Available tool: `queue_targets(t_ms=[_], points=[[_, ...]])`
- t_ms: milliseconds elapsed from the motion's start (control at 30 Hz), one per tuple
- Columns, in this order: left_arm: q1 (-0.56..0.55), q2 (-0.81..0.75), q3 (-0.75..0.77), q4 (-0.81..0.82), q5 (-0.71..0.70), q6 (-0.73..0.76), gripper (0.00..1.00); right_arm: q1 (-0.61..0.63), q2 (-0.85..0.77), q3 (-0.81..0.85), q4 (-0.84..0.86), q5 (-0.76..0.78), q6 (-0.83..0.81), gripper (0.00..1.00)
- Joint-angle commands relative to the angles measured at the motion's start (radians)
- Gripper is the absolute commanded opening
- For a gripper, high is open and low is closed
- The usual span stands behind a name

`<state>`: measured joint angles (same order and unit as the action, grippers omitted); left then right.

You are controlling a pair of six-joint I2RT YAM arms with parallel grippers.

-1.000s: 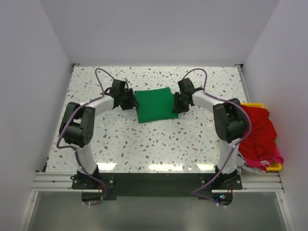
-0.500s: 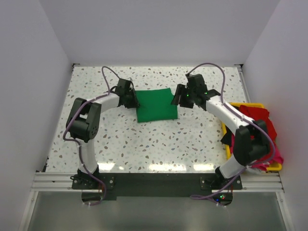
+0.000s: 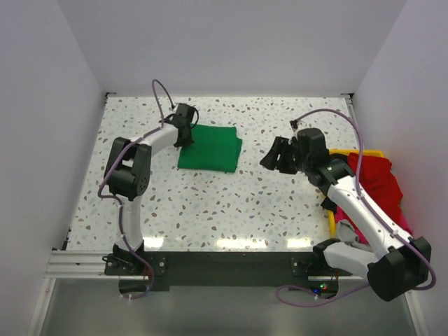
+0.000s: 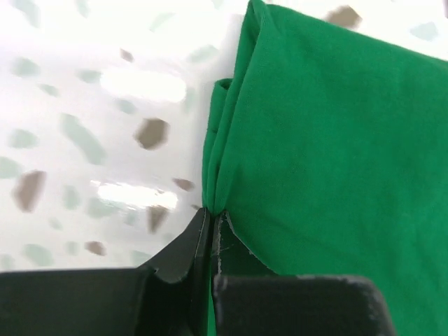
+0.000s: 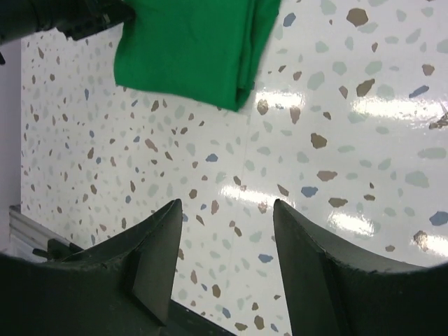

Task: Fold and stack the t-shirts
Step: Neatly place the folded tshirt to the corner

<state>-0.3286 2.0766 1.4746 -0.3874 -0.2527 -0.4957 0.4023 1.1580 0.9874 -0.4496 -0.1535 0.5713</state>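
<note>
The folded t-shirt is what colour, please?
The t-shirt is bright green, clearest in top external view.

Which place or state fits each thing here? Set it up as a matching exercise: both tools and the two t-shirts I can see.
Things:
1. left tool
2. right tool
3. green t-shirt
4. red t-shirt

Places or states:
A. heaped on the yellow bin at the right edge
B. open, over bare table
C. shut on a cloth edge
D. folded, lying flat on the table

Pairs: 1-C, 2-B, 3-D, 4-A
</note>
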Motion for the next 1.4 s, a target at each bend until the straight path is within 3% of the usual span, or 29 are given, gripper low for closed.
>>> queue_targets(t_ms=[0, 167, 467, 733, 1367], points=[[0.052, 0.016, 0.091, -0.08, -0.27, 0.109, 0.0, 0.006, -0.084, -0.048, -0.052, -0.032, -0.024, 0.59], [0.138, 0.049, 0.205, -0.053, -0.365, 0.224, 0.0, 0.004, -0.147, -0.082, -0.104, -0.055, -0.056, 0.58], [0.267, 0.213, 0.386, 0.117, -0.413, 0.449, 0.0, 0.006, -0.257, -0.115, -0.198, -0.095, -0.085, 0.59], [0.368, 0.404, 0.615, 0.125, -0.381, 0.445, 0.0, 0.004, -0.276, -0.125, -0.224, -0.058, -0.093, 0.59], [0.49, 0.474, 0.662, 0.286, -0.39, 0.48, 0.0, 0.004, -0.138, -0.147, -0.13, -0.052, -0.079, 0.58]])
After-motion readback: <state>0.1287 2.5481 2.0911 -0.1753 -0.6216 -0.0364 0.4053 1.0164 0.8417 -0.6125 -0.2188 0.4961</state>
